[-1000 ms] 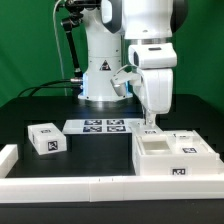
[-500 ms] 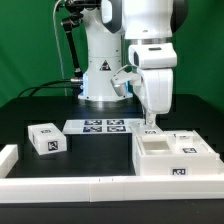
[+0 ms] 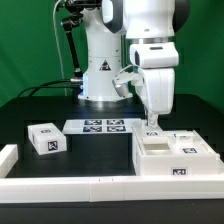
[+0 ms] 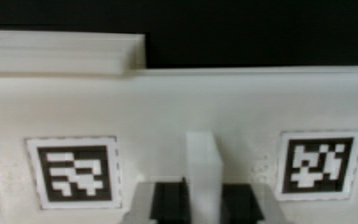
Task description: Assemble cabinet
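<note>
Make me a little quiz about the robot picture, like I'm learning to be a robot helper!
1. True or false: in the exterior view, the small white block sits left of the cabinet box.
2. How many tags does the marker board carry? A) two B) four C) six
3. Fill in: the end effector reaches down to the back edge of the ____.
Key: 1 true; 2 B; 3 cabinet box.
</note>
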Controlling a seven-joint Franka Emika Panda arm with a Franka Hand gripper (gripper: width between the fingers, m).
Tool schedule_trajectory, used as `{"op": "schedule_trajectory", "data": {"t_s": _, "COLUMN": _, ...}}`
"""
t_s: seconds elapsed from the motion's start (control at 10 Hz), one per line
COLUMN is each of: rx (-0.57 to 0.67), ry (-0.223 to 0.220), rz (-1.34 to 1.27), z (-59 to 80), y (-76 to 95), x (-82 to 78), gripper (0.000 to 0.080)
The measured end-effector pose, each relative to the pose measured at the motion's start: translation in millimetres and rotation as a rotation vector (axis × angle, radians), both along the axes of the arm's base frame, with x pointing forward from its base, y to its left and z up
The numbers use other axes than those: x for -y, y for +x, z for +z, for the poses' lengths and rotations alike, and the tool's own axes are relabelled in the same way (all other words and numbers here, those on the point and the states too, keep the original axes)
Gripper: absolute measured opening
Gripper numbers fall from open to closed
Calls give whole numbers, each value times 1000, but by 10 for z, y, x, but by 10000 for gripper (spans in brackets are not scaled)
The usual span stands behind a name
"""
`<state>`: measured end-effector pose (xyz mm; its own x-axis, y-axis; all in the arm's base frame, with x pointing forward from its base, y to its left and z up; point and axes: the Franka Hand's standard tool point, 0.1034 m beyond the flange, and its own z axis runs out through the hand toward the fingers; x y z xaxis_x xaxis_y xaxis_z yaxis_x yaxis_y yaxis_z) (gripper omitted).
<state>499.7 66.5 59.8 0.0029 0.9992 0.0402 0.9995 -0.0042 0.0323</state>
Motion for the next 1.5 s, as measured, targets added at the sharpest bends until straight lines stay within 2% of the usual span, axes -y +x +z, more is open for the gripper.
{"op": "schedule_trajectory", "data": {"t_s": 0.3, "rx": 11, "ry": 6, "rz": -9, "z": 6, "y": 105, "x": -15, "gripper": 70}}
{"op": "schedule_trajectory", "data": {"t_s": 1.0, "rx": 57, "ry": 30, "rz": -34, "z": 10, "y": 802, "x": 14, "gripper": 72}}
{"op": "schedule_trajectory", "data": {"t_s": 1.5, "rx": 6, "ry": 13, "rz": -23, "z": 8, "y": 792, "x": 6, "gripper": 74}}
